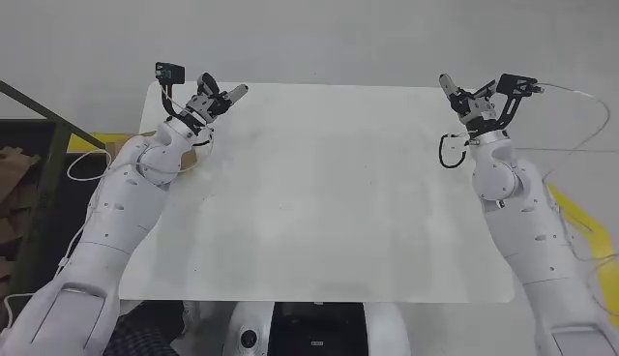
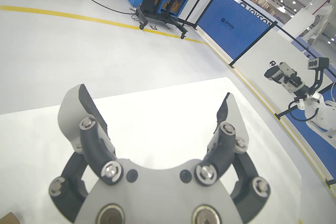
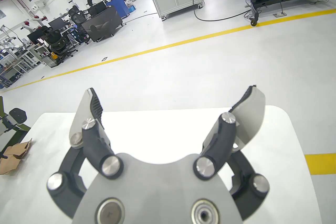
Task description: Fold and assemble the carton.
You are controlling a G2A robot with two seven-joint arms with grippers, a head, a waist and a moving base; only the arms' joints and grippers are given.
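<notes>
White table (image 1: 329, 211) bears the crumpled brown carton (image 3: 14, 156) at its left edge, beside the left arm's wrist and behind the left gripper (image 2: 155, 104); that arm is nearer; the right gripper (image 3: 173, 101) is well apart; both gape wide, empty; the carton's long axis cannot be told.

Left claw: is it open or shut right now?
Open. In its wrist view the left gripper has its fingers spread wide apart, with bare table between them; nothing is held.
</notes>
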